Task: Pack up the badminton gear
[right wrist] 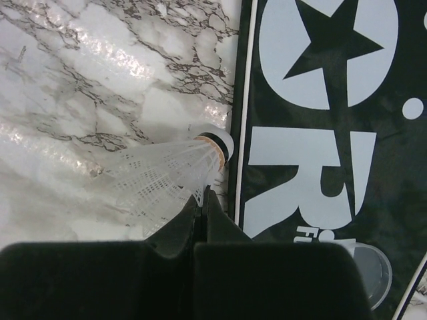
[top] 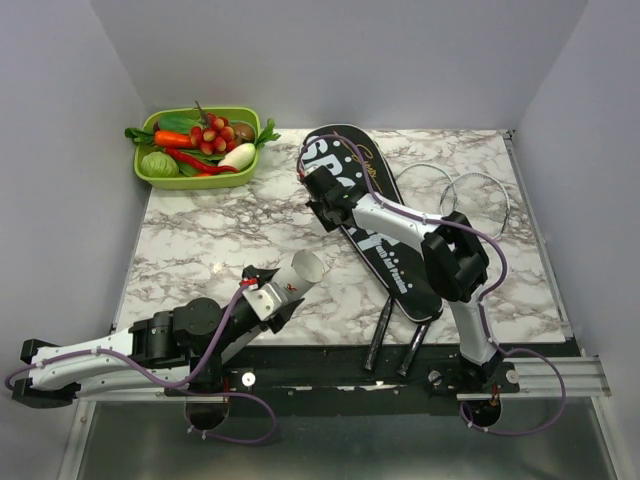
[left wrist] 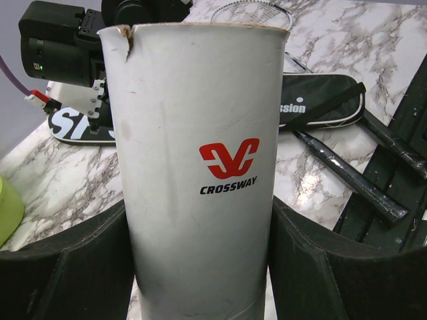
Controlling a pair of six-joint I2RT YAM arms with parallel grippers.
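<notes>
My left gripper [top: 268, 300] is shut on the long white tube [top: 300, 270], holding it tilted with its open end pointing away; in the left wrist view the tube [left wrist: 193, 167] reads "CROSSWAY" and sits between my fingers [left wrist: 333, 267]. My right gripper [top: 318, 190] is at the left edge of the black "SPORT" bag [top: 400, 275]. In the right wrist view it [right wrist: 203, 200] is shut on the skirt of a white shuttlecock [right wrist: 167, 177] beside the bag [right wrist: 320, 133]. Two rackets lie under the bag, with heads [top: 470, 195] to the right and black handles [top: 380, 335] at the near edge.
A green tray of toy vegetables [top: 195, 150] stands at the back left. Grey walls close in three sides. A black rail [top: 330, 365] runs along the table's near edge. A clear round lid [right wrist: 370, 267] lies on the bag.
</notes>
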